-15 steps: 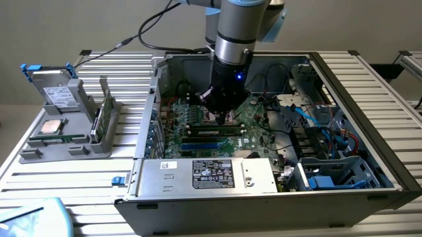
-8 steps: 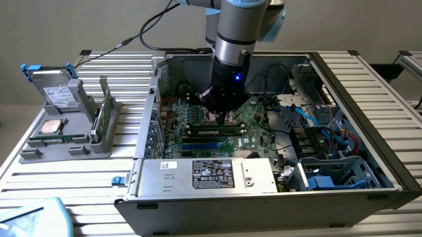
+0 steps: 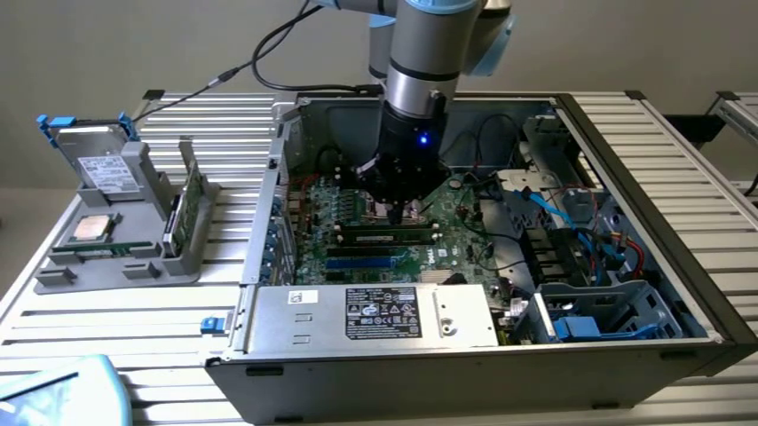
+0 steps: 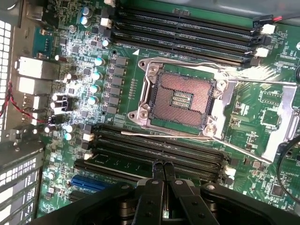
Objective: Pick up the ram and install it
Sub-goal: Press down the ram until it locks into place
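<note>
The gripper [image 4: 163,169] has its two black fingers [image 4: 157,174] pressed together with no gap, and nothing shows between their tips in the wrist view; they hover just above the long black memory slots [image 4: 154,152] of the green motherboard [image 4: 262,117]. In the exterior view the arm [image 3: 429,44] comes straight down from twelve o'clock into the open computer case [image 3: 663,151], its grey wrist vertical and a small blue light glowing on the black gripper body [image 3: 403,173]. Just at six o'clock of the gripper in that view, the ram [image 3: 382,236] lies flat along a slot, a slim green stick with dark chips, already seated in the board rather than held. In the wrist view the open processor socket [image 4: 183,98] sits at twelve o'clock of the fingertips, its metal frame and lever raised. Further out, at six o'clock in the exterior view, the silver power supply [image 3: 367,315] carries a black label with small white print too fine to read. Well apart at nine o'clock stands a grey parts holder [image 3: 119,231] with a square silver processor chip [image 3: 92,228] and another upright green stick [image 3: 177,217].
</note>
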`<state>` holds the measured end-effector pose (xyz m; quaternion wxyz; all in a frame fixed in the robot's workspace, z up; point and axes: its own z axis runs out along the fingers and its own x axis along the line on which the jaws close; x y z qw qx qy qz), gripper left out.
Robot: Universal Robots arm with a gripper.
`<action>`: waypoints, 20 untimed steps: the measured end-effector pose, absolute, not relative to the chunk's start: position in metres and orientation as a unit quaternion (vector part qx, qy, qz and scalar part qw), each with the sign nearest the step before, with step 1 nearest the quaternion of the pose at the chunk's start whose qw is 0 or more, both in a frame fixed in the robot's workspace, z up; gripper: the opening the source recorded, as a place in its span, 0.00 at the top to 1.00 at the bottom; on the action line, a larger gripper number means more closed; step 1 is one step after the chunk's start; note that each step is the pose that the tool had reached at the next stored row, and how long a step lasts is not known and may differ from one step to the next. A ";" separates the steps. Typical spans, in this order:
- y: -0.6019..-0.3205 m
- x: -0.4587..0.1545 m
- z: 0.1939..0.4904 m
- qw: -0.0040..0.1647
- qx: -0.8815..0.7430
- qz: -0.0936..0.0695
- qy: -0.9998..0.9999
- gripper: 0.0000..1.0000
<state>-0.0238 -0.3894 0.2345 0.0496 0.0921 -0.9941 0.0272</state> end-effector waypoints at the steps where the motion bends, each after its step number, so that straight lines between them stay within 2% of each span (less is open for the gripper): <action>1: -0.389 -0.024 0.235 0.050 0.090 0.027 -0.994 0.90; 9: -0.389 -0.025 0.236 0.050 0.064 0.027 -0.996 0.90; 20: -0.389 -0.027 0.236 0.050 0.025 0.036 -0.998 0.90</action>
